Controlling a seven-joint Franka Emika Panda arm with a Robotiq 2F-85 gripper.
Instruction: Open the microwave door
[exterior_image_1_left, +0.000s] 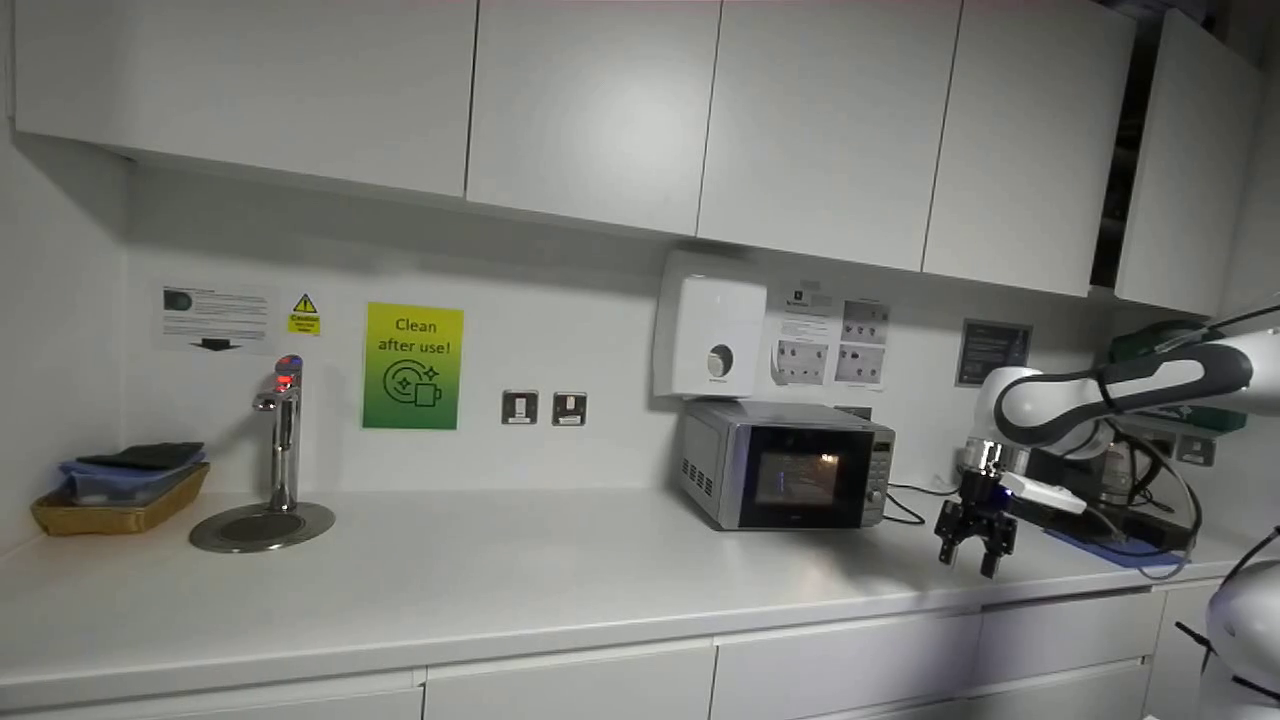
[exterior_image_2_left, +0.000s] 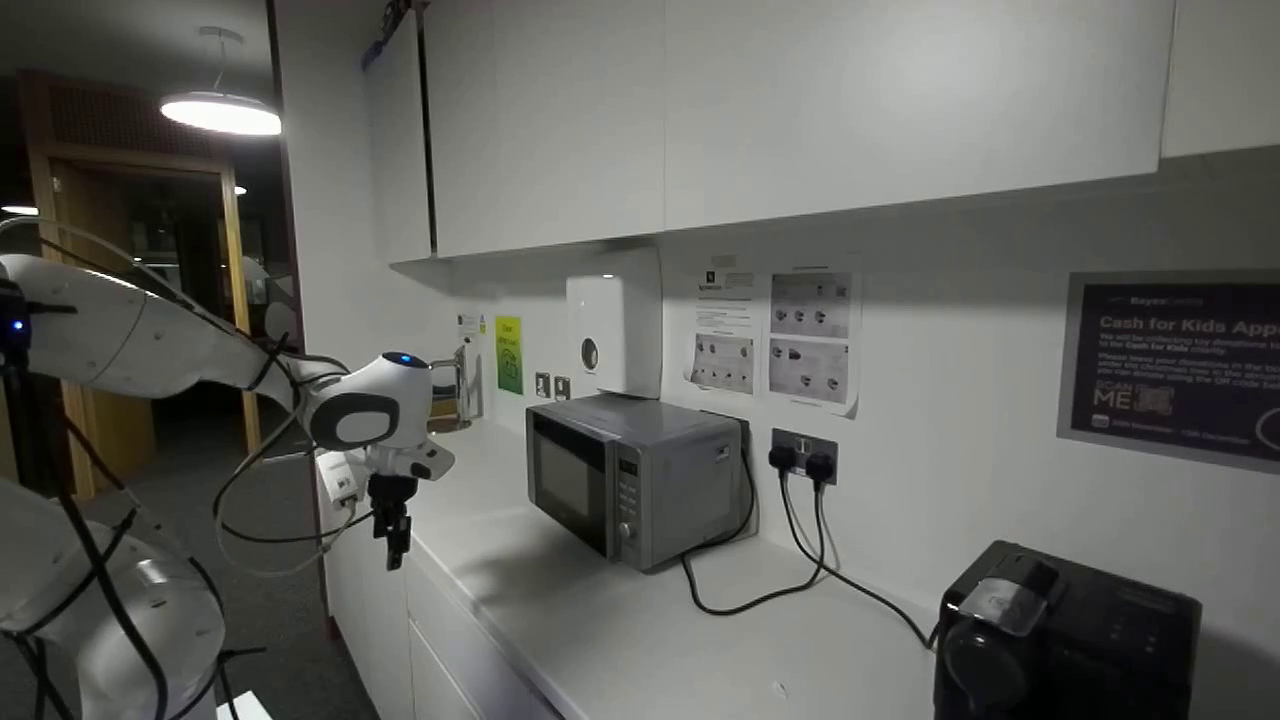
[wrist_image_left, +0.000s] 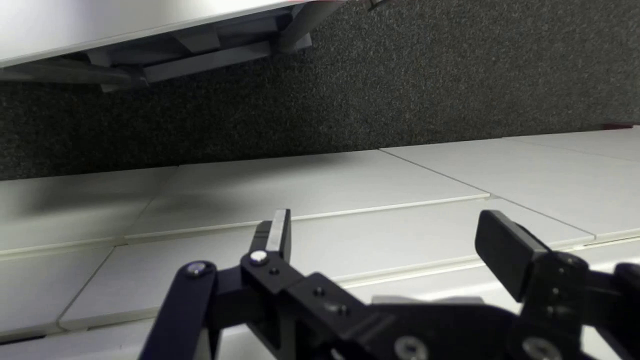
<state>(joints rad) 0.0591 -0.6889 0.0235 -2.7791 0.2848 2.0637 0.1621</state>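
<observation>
The silver-grey microwave (exterior_image_1_left: 712, 465) stands on the counter against the wall, and it also shows in an exterior view (exterior_image_2_left: 690, 490). Its microwave door (exterior_image_1_left: 805, 478), a dark glass panel, is shut flush with the front; the door also shows from the side (exterior_image_2_left: 570, 475). My gripper (exterior_image_1_left: 968, 562) points down, out in front of the counter's front edge, apart from the microwave on its control-panel side. In an exterior view the gripper (exterior_image_2_left: 396, 555) hangs off to the control-panel side, clear of the door. In the wrist view the gripper (wrist_image_left: 385, 225) has its fingers wide apart with nothing between them. The microwave is out of the wrist view.
A white dispenser (exterior_image_1_left: 710, 330) hangs above the microwave. Black cables (exterior_image_2_left: 750, 605) lie on the counter (exterior_image_2_left: 640, 640) beside it. A black appliance (exterior_image_2_left: 1070, 640) stands further along. A tap (exterior_image_1_left: 285, 440) and a basket (exterior_image_1_left: 120, 510) are at the far end. Cabinet fronts (wrist_image_left: 280, 187) lie below.
</observation>
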